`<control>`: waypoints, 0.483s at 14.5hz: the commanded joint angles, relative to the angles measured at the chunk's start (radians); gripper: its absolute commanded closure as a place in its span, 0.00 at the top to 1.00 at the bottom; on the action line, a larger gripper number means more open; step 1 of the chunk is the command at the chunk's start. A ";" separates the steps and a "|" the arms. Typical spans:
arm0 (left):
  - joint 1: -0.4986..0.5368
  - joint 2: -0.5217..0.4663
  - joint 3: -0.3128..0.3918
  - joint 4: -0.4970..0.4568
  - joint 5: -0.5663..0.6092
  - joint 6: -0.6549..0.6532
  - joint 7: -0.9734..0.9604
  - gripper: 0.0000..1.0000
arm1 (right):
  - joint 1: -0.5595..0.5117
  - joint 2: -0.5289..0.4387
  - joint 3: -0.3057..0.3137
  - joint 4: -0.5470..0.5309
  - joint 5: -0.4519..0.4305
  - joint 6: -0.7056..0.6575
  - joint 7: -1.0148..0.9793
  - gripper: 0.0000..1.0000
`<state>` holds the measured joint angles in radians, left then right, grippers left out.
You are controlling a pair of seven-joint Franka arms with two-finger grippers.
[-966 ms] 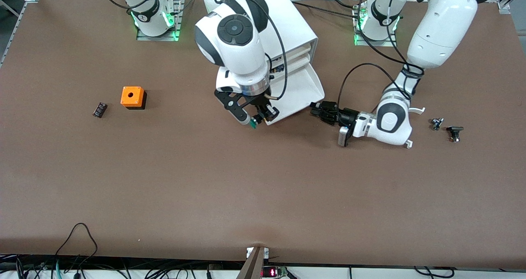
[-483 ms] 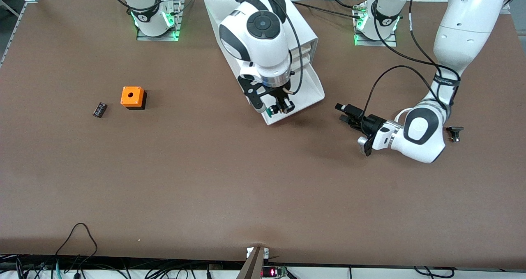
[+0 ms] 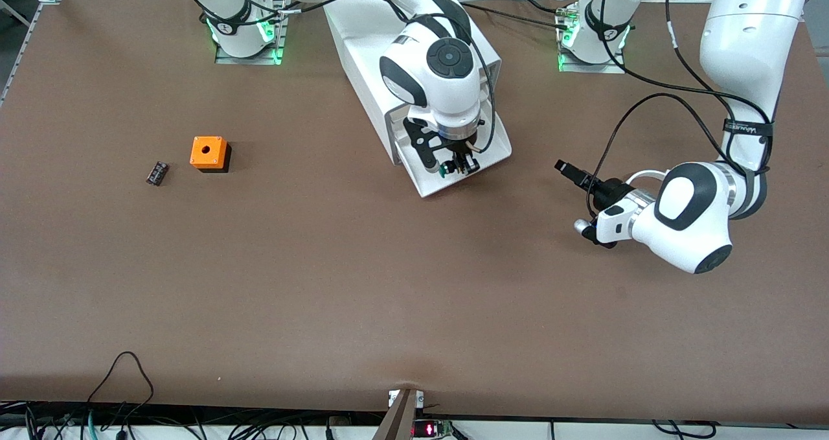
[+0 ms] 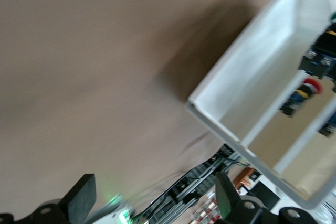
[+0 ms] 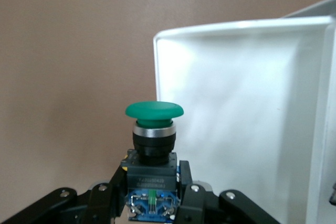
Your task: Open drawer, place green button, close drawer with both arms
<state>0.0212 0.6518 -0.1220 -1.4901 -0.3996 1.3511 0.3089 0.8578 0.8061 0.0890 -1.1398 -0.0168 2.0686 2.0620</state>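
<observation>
Since a second ago I am seeing the right gripper (image 3: 453, 166) carried from the drawer's front corner to a spot over the pulled-out drawer (image 3: 495, 143), while the left gripper (image 3: 573, 172) is drawn back from the drawer's edge toward the left arm's end of the table.

The right gripper is hanging over the open tray with its fingers clamped on the button (image 3: 442, 168). In the right wrist view I am looking at the button (image 5: 154, 145) standing upright between the finger pads (image 5: 190, 190), green cap on top, black and blue body pinched below, with the white drawer floor (image 5: 236, 114) lying beside and under it. The button is not yet touching the tray.

The drawer is sticking out of the white cabinet (image 3: 363, 45) toward the front camera, the lowest of its stack.

The left gripper is hovering above bare table, well apart from the drawer, and its fingers (image 4: 79, 198) are standing spread with nothing between them. Its wrist view is showing the drawer's corner (image 4: 220, 108).

Toward the right arm's end of the table, the orange cube (image 3: 208, 152) is sitting with the small black block (image 3: 157, 172) just beside it.
</observation>
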 commanded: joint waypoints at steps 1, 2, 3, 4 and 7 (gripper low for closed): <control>-0.033 -0.033 -0.010 0.024 0.129 -0.021 -0.109 1.00 | 0.026 0.041 -0.006 0.029 0.011 -0.005 0.032 0.00; -0.052 -0.059 -0.008 0.024 0.183 -0.020 -0.149 1.00 | 0.033 0.048 -0.006 0.028 0.011 -0.005 0.038 0.00; -0.062 -0.078 -0.010 0.028 0.232 -0.020 -0.181 1.00 | 0.040 0.051 -0.006 0.019 0.011 -0.001 0.044 0.00; -0.066 -0.104 -0.010 0.039 0.258 -0.020 -0.204 1.00 | 0.041 0.051 -0.006 0.003 0.011 0.028 0.061 0.00; -0.064 -0.132 0.007 0.131 0.262 -0.010 -0.248 1.00 | 0.049 0.054 -0.006 -0.043 0.011 0.119 0.098 0.00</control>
<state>-0.0426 0.5516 -0.1328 -1.4110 -0.1657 1.3493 0.0895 0.8947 0.8645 0.0891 -1.1561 -0.0146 2.1393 2.1264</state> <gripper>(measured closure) 0.000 0.590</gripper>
